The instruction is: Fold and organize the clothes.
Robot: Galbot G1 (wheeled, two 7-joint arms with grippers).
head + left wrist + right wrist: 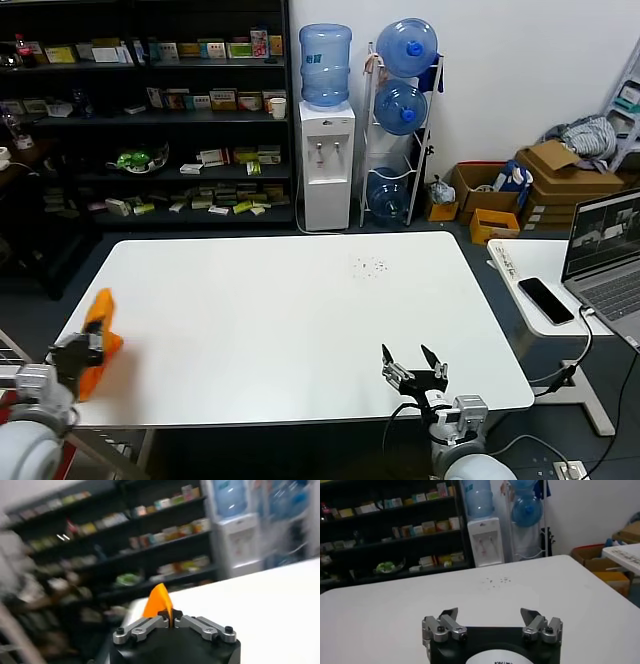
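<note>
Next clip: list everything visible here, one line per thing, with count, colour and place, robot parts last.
T-shirt: one, bright orange, bunched at the table's left edge, held in the left tool.
Table: one, white, centre.
Water dispenser: one, white with a blue bottle on top, behind the table.
Bottle rack: one, three blue bottles, right of the dispenser.
Shelves: black, stocked with small goods, back left.
Cardboard boxes: brown, grey cloth on top, back right.
Laptop: one, open, side table at right.
Phone: one, black, beside the laptop.
Left tool: shut on the T-shirt.
Right tool: open, empty, near edge of the table.
</note>
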